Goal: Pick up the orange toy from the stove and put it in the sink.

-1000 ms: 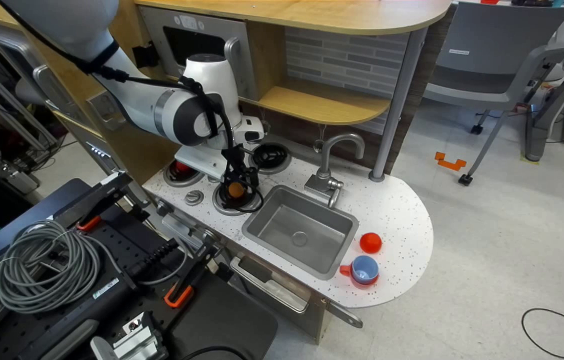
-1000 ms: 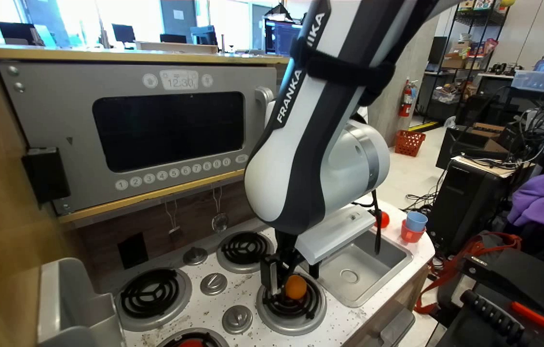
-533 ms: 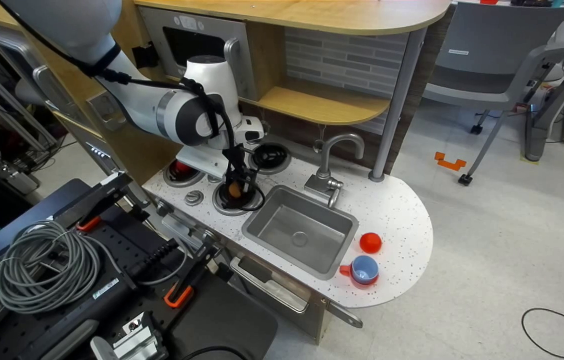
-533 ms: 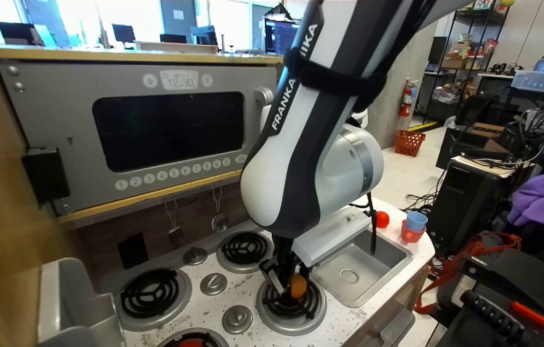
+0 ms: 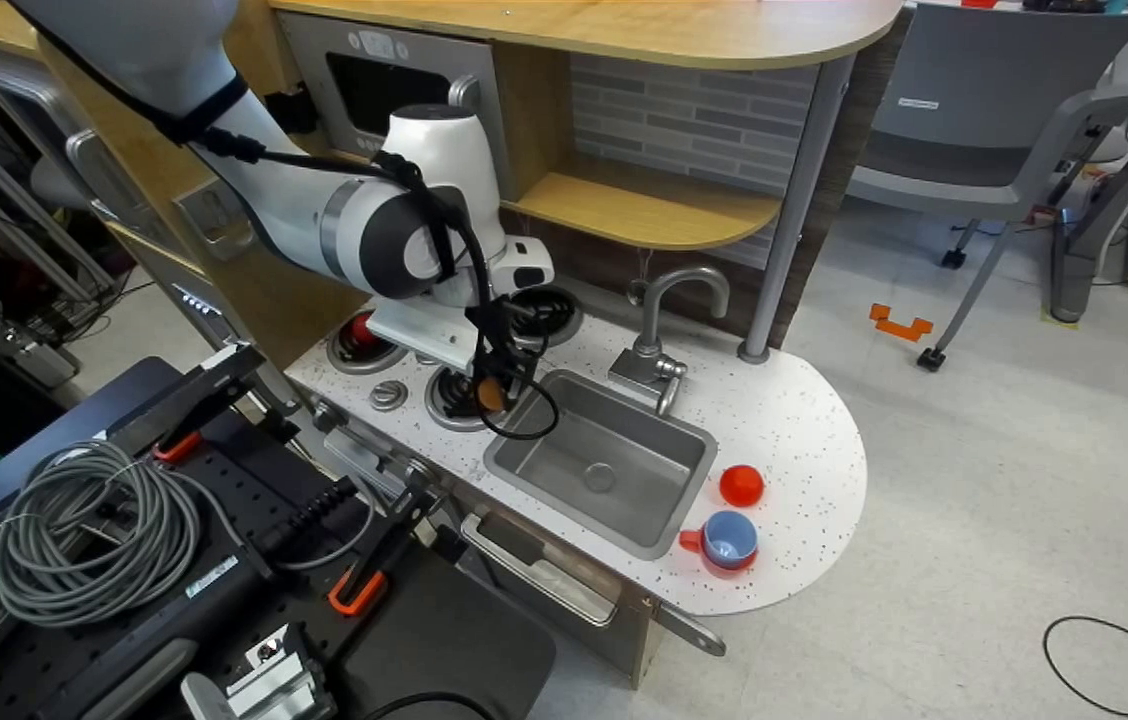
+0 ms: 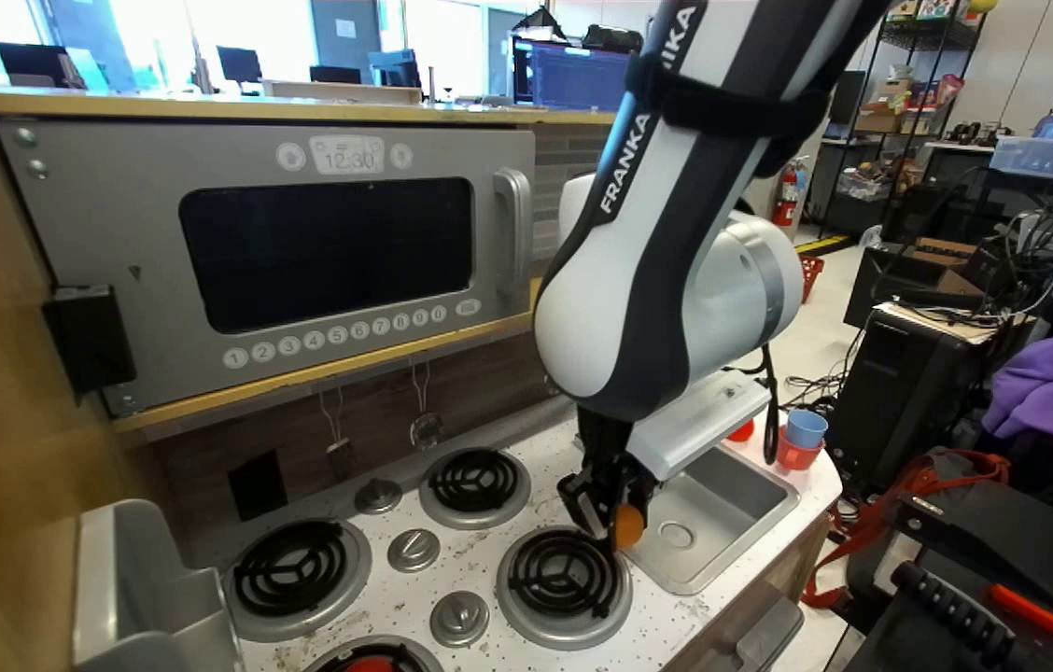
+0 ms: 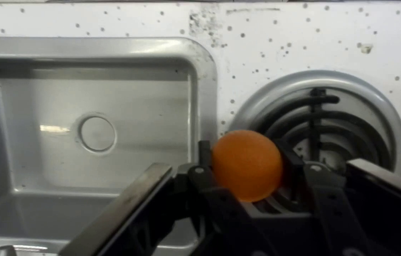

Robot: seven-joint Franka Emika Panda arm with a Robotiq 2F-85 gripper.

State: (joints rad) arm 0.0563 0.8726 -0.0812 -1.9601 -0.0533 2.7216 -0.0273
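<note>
The gripper (image 7: 246,155) is clamped on the toy (image 7: 247,169), which is held above the bench (image 7: 268,44). In the wrist view, the fingers (image 7: 205,153) bear on the toy at 9 and 3 o'clock; the sink (image 7: 108,48) lies toward 9 o'clock, the burner (image 7: 315,124) between 2 and 3 o'clock.

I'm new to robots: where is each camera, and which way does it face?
An exterior view: high in front, looking down onto the sink; the arm at top left.
An exterior view: near the microwave, looking across burners towards the sink; arm central.
Wrist view: at the arm's end, looking down at the orange ball; of the arm, just its tool.
Both exterior views share arm, burners, sink and orange ball.
</note>
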